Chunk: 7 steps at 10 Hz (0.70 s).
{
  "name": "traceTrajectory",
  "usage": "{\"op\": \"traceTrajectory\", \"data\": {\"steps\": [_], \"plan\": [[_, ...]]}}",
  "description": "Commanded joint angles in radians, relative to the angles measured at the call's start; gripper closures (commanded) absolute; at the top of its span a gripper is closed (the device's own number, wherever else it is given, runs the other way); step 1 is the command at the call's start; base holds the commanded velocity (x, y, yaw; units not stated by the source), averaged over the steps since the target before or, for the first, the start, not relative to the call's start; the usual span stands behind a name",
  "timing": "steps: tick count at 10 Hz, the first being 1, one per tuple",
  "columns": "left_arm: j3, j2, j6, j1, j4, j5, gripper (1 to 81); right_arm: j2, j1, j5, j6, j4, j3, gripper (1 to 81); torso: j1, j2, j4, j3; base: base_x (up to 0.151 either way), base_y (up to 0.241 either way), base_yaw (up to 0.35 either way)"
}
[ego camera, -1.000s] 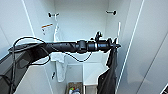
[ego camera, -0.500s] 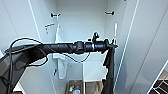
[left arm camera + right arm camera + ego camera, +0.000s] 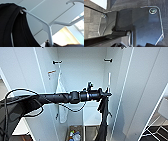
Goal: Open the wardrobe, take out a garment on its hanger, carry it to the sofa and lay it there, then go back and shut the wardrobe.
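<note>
Inside the open wardrobe (image 3: 82, 79), at 3 o'clock: left tool (image 3: 108, 94) clamped on hanger (image 3: 50, 26), garment (image 3: 102, 119) hanging; carrying, laying, closing remain.

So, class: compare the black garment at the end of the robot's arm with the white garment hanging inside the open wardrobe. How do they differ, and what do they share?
Colour: the black garment is dark; the white garment nearly matches the wardrobe walls.
Place: the black one hangs by the left pincer, towards the right door; the white one hangs deeper in, on the left.
Support: the black one sits on a white hanger; the white one's support is unclear.
Both hang limp.
</note>
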State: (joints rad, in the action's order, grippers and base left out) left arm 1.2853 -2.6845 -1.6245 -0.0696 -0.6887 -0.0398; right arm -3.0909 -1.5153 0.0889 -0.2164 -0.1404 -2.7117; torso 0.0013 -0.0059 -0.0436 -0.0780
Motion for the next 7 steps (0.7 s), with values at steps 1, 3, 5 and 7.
{"op": "traceTrajectory", "data": {"steps": [1, 3, 5, 7], "plan": [[-0.009, 0.03, 0.023, -0.146, -0.028, -0.071, 81.1, -0.007, 0.037, -0.06, -0.009, 0.001, 0.014, 1.0, 0.0, 0.0, 0.0, 0.0, -0.117, 0.0, 0.0], [-0.04, 0.079, 0.025, -0.134, -0.034, -0.081, 81.1, -0.007, 0.037, -0.06, -0.009, 0.001, 0.014, 1.0, 0.002, 0.001, 0.0, 0.0, -0.117, 0.0, 0.0], [-0.055, 0.098, 0.028, -0.132, -0.034, -0.081, 81.1, -0.007, 0.037, -0.06, -0.009, 0.001, 0.014, 1.0, 0.0, 0.0, 0.0, 0.0, -0.117, 0.0, 0.0], [-0.057, 0.098, 0.031, -0.121, -0.034, -0.08, 81.1, -0.007, 0.039, -0.06, -0.009, 0.001, 0.014, 1.0, -0.001, 0.0, 0.0, 0.0, -0.11, 0.0, 0.0]]}}
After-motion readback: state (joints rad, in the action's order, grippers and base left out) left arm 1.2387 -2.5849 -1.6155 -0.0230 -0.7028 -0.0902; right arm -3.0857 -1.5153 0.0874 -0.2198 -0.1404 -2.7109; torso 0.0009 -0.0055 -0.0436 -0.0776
